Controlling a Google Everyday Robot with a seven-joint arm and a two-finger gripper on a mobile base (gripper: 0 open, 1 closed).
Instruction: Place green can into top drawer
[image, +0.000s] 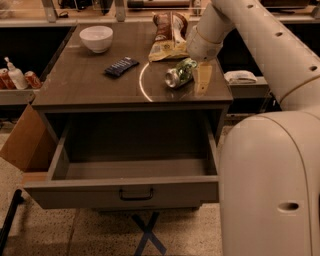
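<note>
Sitting low over the tabletop (90, 90), the gripper (194, 70) is right at the green can (179, 74), with the arm reaching in from the upper right. The can lies on its side on the table, silver end facing front-left, directly at the jaws on their left side. Can't tell whether the gripper is clenched on it or released. The top drawer (75, 192) stands open, well below and in front of the jaws, with its bar handle (136, 194) centred on the front panel. The chip bag (169, 35) is just behind-left of the jaws. A dark flat packet (121, 66) is further left, and a white bowl (97, 38) is far left and back. A white cloth (240, 76) is to the right, off the table.
</note>
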